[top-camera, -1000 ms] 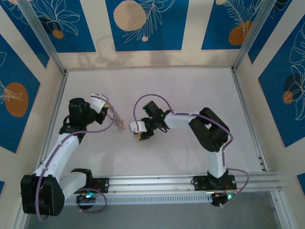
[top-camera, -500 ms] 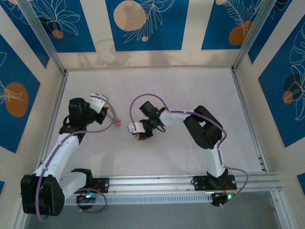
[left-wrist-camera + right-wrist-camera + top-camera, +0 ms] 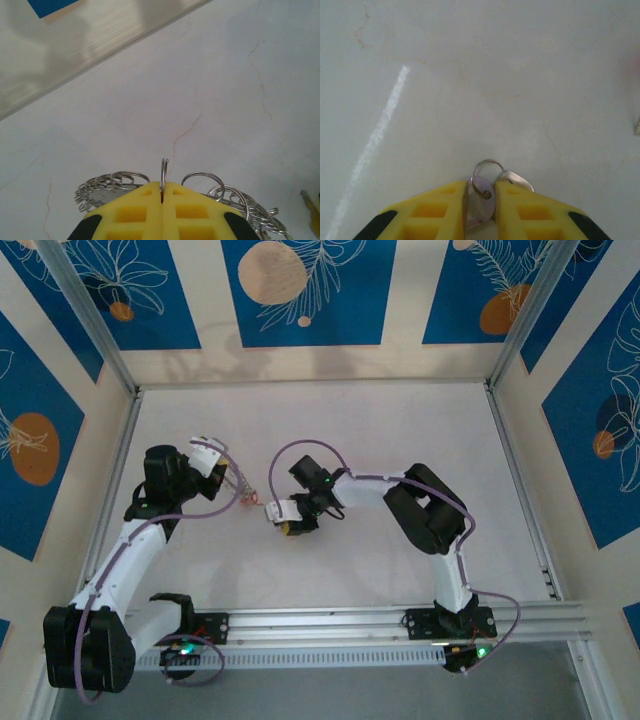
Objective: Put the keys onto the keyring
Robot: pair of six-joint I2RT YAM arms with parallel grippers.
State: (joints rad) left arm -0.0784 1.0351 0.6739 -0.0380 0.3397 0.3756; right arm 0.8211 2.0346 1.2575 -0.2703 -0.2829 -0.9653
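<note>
Left wrist, left end effector (image 3: 162, 189) pinching keyring (image 3: 163, 172)

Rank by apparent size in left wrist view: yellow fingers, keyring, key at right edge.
1. Yellow fingers, largest, but nearest the camera.
2. Keyring, loops fanned about as wide, partly hidden behind them; close call.
3. Key, clearly smallest, cut off by the frame.

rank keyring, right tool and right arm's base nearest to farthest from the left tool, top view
1. keyring, gripped in the left tool, left of centre.
2. right tool, centre, closing on a key.
3. right arm's base, near edge on the right.
</note>
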